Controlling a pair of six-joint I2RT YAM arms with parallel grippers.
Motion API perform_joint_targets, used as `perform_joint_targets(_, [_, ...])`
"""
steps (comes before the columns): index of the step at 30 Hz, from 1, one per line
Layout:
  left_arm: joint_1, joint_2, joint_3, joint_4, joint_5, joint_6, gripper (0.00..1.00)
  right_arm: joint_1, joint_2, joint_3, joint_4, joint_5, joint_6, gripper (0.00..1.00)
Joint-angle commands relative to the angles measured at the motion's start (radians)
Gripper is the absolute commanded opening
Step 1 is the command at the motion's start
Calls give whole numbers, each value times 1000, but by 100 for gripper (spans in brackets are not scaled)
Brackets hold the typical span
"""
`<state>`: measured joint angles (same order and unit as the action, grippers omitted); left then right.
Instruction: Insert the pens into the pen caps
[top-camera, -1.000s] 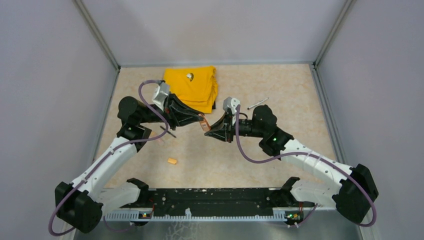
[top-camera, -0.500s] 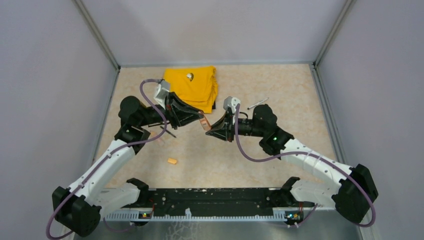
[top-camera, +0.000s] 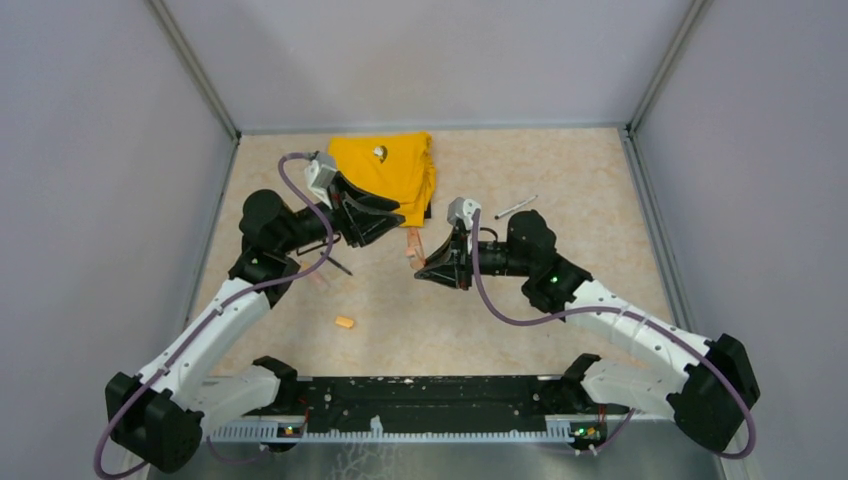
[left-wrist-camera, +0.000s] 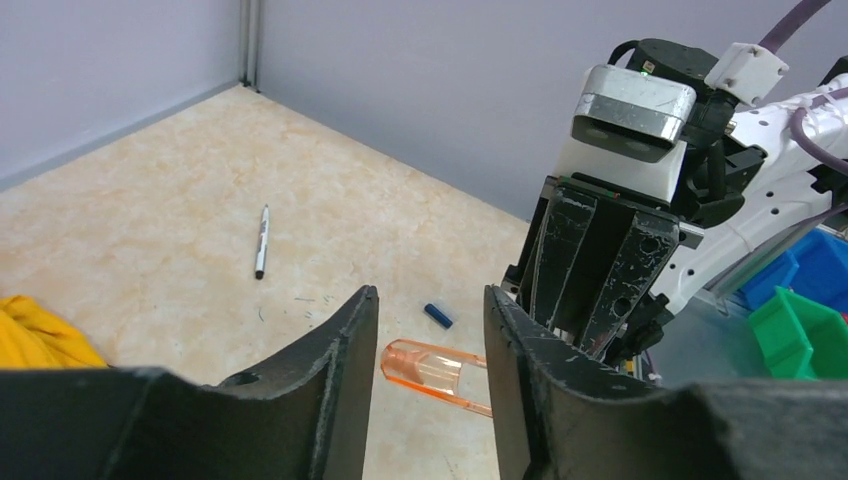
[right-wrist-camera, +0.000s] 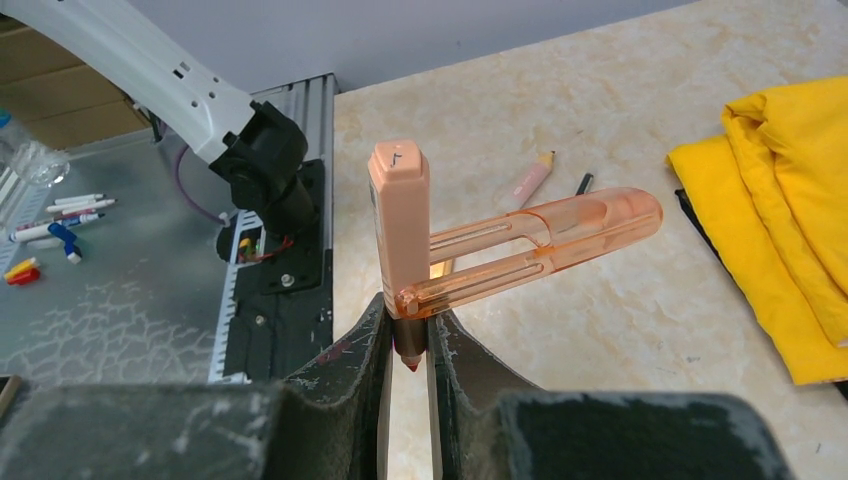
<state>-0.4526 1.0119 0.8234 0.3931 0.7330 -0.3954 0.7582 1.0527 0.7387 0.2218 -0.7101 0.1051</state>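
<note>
Your right hand (right-wrist-camera: 408, 325) is clenched on the lower end of an orange marker (right-wrist-camera: 399, 225). The marker stands upright above the tabletop (right-wrist-camera: 620, 330), and a translucent orange sleeve (right-wrist-camera: 545, 240) juts sideways from near its base. Your left hand (left-wrist-camera: 430, 300) faces it, fingers spread and grasping nothing; the sleeve shows in the gap between them. On the tabletop lie a dark blue cap (left-wrist-camera: 437, 316), a silver-white pen (left-wrist-camera: 261, 242), a light orange cap (top-camera: 344, 322) and a yellow cloth (top-camera: 385, 175).
</note>
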Motion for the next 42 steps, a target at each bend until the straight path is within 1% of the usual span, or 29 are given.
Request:
perform_joint_targets(1, [2, -7, 6, 16, 18, 10, 53, 2, -33, -6, 52, 53, 26, 0])
perform_joint_targets(4, [2, -24, -2, 70, 81, -8, 61, 1, -24, 5, 41, 107, 51, 0])
perform_joint_targets(8, [2, -39, -21, 162, 170, -42, 70, 0, 0, 23, 46, 104, 72, 0])
perform_joint_targets(11, [2, -34, -23, 186, 218, -45, 73, 1, 7, 22, 78, 75, 86, 0])
perform_joint_targets(15, [0, -20, -30, 201, 249, -48, 73, 3, 11, 14, 174, 44, 132, 0])
perform_joint_targets(19, [1, 12, -21, 210, 298, -56, 71, 1, 36, 41, 206, 33, 148, 0])
perform_joint_targets(23, [0, 29, -18, 202, 306, -49, 69, 2, 63, 64, 233, -3, 159, 0])
perform_joint_targets(26, [-1, 37, -14, 211, 314, -55, 62, 1, 78, 73, 252, -7, 170, 0])
perform_joint_targets(28, [-4, 42, -11, 217, 330, -56, 60, 1, 83, 76, 272, -11, 181, 0])
perform_joint_targets(35, [-10, 44, -18, 203, 338, -37, 58, 2, 96, 87, 313, -14, 202, 0])
perform_joint_targets(39, [-12, 48, -18, 201, 337, -37, 49, 2, 102, 94, 313, -8, 204, 0])
perform_joint_targets(42, [-15, 52, -17, 199, 335, -36, 40, 2, 108, 100, 312, -9, 205, 0])
